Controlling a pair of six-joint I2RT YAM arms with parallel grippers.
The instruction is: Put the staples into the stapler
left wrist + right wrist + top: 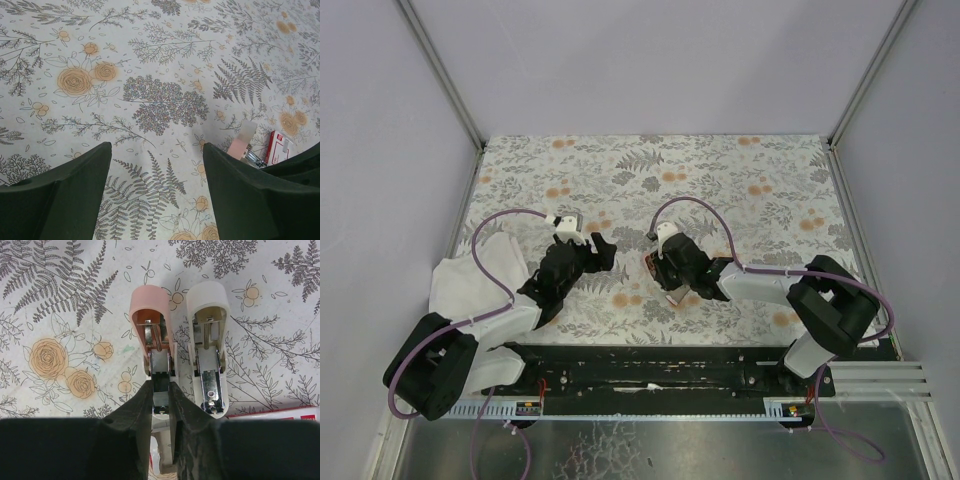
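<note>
Two staplers lie opened flat on the floral table. A salmon-pink one and a white one sit side by side. My right gripper [161, 387] is shut on the near end of the pink stapler, with the fingers on either side of its metal channel. The red staple box [280, 414] shows only as an edge at the lower right, so its staples are hidden. My left gripper [157, 150] is open and empty over bare table. The pink stapler tip [242, 140] and the red box [277, 147] lie to its right. The top view shows both grippers, left [603, 250] and right [670, 285], close together.
A white cloth [470, 275] lies at the left edge, under the left arm. A black rail [650, 370] runs along the near edge between the arm bases. Grey walls close in the table on three sides.
</note>
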